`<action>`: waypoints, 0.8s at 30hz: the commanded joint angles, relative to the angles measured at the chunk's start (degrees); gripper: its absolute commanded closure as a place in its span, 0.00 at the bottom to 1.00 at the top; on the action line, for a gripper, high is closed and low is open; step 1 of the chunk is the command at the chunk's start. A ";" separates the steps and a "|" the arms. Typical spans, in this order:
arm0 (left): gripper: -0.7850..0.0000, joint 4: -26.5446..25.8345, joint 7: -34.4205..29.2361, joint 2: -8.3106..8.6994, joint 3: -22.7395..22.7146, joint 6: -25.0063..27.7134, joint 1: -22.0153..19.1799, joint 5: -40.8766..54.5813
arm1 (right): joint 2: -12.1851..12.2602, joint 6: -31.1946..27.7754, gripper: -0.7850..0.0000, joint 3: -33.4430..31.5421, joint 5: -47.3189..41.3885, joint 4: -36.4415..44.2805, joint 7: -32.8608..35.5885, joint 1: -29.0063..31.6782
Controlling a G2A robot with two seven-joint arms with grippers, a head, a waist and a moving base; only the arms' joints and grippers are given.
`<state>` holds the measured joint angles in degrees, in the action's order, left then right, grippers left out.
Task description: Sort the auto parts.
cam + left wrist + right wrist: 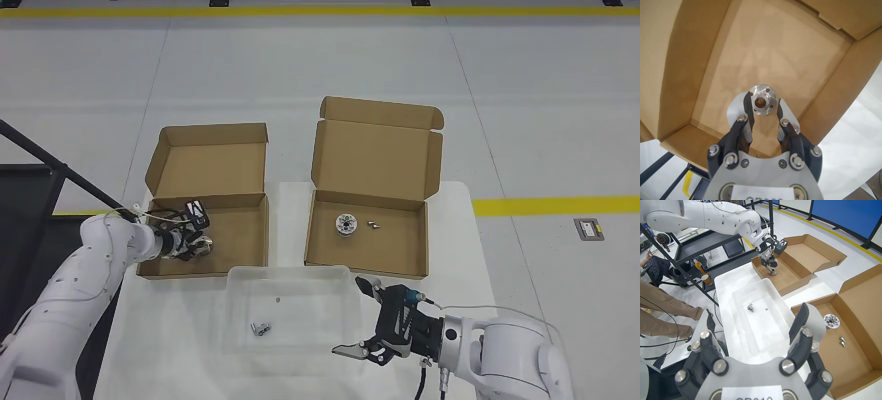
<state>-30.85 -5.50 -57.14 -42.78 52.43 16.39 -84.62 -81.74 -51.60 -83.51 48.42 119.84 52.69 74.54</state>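
Fingers [749, 109] of the left end effector [763, 97] stand spread to either side of a flanged metal hub [763, 103]. One pad lies against the flange rim or just beside it, and the other stands a little apart. Nothing is pinched. The hub sits flat on the floor of the left cardboard box [772, 47], at the centre of the wrist frame and near the box's front wall.

Judging by the spread jaws, the step in hand is leaving the hub in this box. To do it well, the arm should rise straight up with the jaws kept wide, so the near pad does not drag or tip the flange. It should swing sideways only once the fingers are above the box wall.

At the lower middle of the top frame lies a clear tray [290, 270]. It holds a small grey bracket [261, 327] and a tiny piece [277, 297], well apart. These look like the parts left to sort.

The right end effector [352, 318] hangs at the tray's right end, jaws wide and empty. Above it in the frame, the right cardboard box [400, 250] holds a toothed disc [345, 223] and small bolts [372, 224] near it. Both boxes and the tray rest on the white desk [170, 330].
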 commanded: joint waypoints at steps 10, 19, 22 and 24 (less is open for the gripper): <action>0.55 -7.02 9.04 2.54 -2.06 5.57 0.41 -1.97 | 0.00 0.00 0.00 0.00 0.00 0.00 0.00 0.00; 0.53 -29.34 16.30 11.28 1.05 5.57 4.91 -1.67 | 0.00 0.00 0.00 0.00 0.00 0.00 0.00 0.00; 0.53 -37.44 16.94 15.22 2.25 5.57 6.22 1.39 | 0.00 0.00 0.00 0.00 0.00 0.00 0.00 0.00; 0.51 -42.87 15.57 17.92 3.32 5.57 6.81 3.52 | 0.00 0.00 0.00 0.00 0.00 0.00 0.00 0.00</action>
<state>-70.50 11.00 -40.70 -39.99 58.00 22.97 -82.09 -81.74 -51.60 -83.51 48.42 119.84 52.69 74.54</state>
